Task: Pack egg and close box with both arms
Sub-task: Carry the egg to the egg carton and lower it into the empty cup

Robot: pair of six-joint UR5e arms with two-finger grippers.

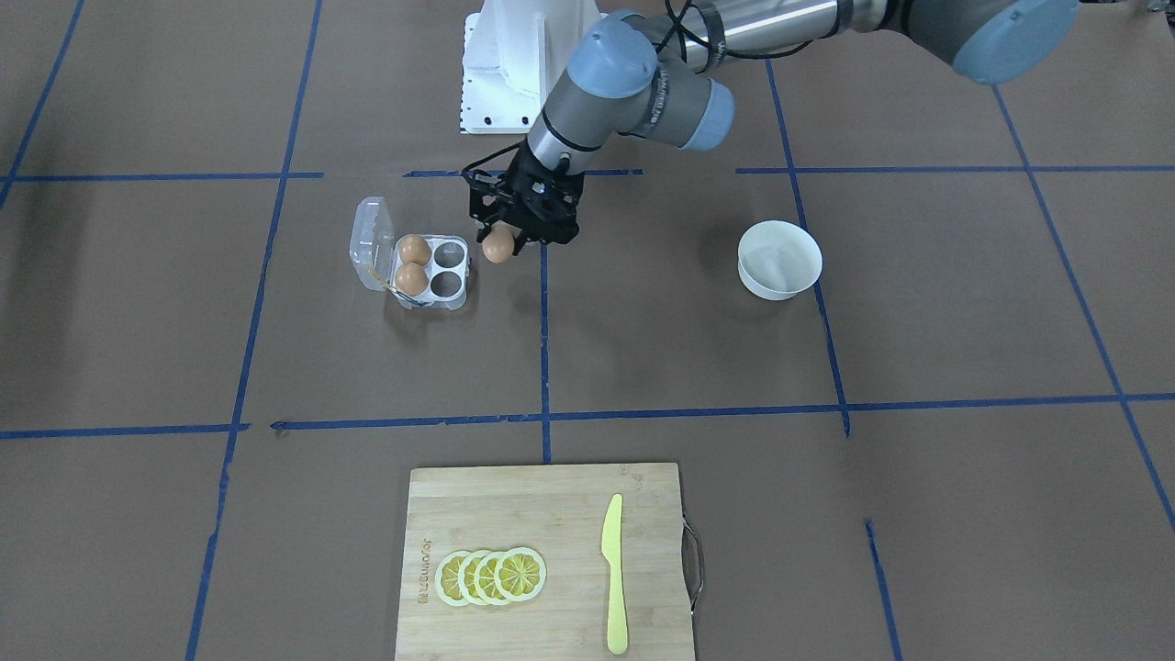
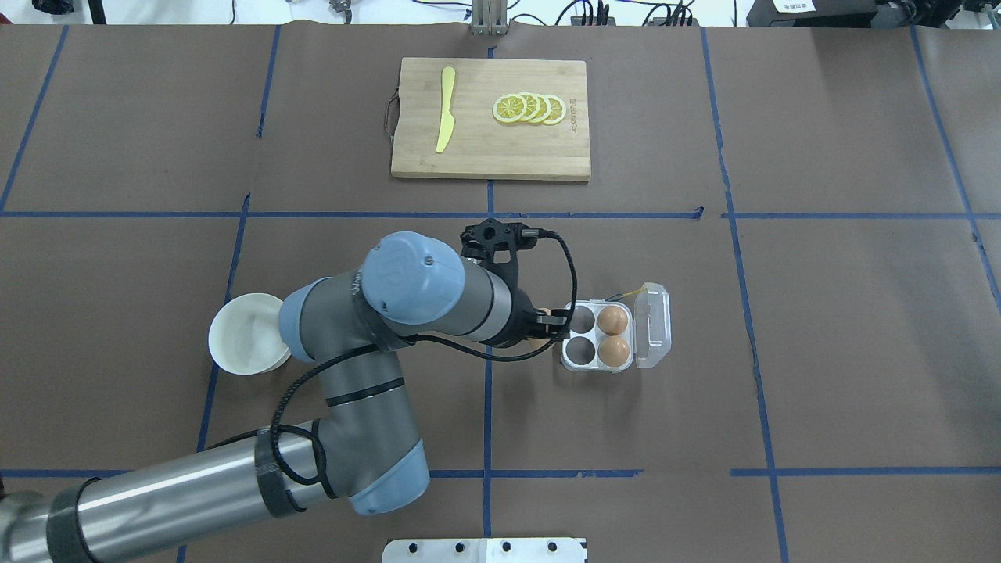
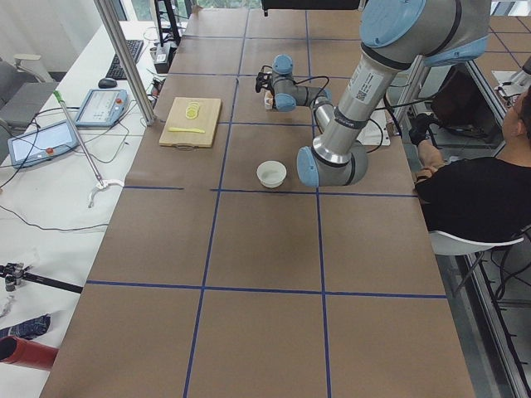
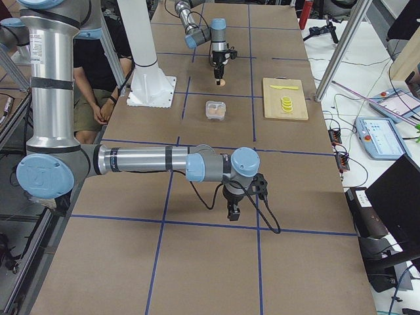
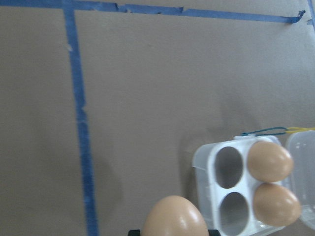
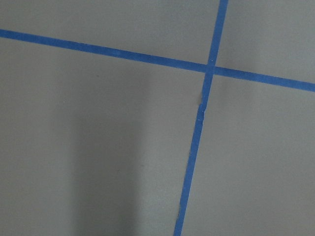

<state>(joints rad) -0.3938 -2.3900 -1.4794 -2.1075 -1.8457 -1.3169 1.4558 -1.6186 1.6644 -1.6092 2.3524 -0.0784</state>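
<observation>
My left gripper [image 1: 504, 235] is shut on a tan-brown egg [image 1: 497, 248] and holds it just above the table, beside the box [image 1: 430, 268]. The box is a clear four-cell carton with its domed lid [image 1: 371, 242] hinged open. Two eggs [image 1: 413, 249] [image 1: 410, 278] fill the cells by the lid. The two cells nearest the gripper are empty [image 1: 448, 253]. The left wrist view shows the held egg [image 5: 174, 217] at the bottom edge, left of the box [image 5: 203, 164]. My right gripper [image 4: 233, 210] shows only in the exterior right view, low over bare table far from the box; I cannot tell whether it is open.
A white bowl [image 1: 778, 260] stands on the table on the left arm's side. A wooden cutting board [image 1: 542, 514] with lemon slices [image 1: 491, 576] and a yellow knife [image 1: 613, 569] lies at the far edge. The white pedestal [image 1: 514, 64] stands behind the box.
</observation>
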